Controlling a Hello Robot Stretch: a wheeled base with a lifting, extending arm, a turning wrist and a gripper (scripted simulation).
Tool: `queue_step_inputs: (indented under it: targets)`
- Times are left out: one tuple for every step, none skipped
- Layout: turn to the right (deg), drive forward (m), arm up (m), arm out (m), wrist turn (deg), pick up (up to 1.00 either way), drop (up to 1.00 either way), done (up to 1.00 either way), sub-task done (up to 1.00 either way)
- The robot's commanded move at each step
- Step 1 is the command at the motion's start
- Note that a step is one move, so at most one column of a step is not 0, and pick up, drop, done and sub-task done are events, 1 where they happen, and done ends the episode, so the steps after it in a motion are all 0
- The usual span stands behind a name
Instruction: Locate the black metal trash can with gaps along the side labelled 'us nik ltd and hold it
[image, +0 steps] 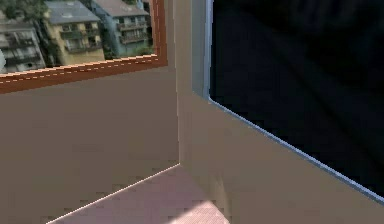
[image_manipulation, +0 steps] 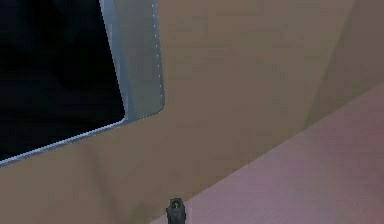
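A small dark piece of my gripper (image_manipulation: 176, 211) pokes up from the bottom edge of the arm side view. It stands against the foot of a beige wall (image_manipulation: 250, 90). Too little of its far end is visible, so I cannot tell whether it holds anything.
In the forward view, two beige walls meet in a corner (image: 180, 120) close ahead. A wood-framed window (image: 80, 45) looks onto buildings at the left. A big dark pane in a pale grey frame (image: 300, 70) is at the right, and again at the arm side view's left (image_manipulation: 50, 70). Pinkish floor (image: 150, 205) (image_manipulation: 320, 170) lies below.
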Motion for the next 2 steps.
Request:
queue_step_inputs:
  targets:
    - [0.0,0.00,0.00,0.40,0.0,0.00,0.00,0.00,0.00]
    - [0.0,0.00,0.00,0.00,45.0,0.00,0.00,0.00,0.00]
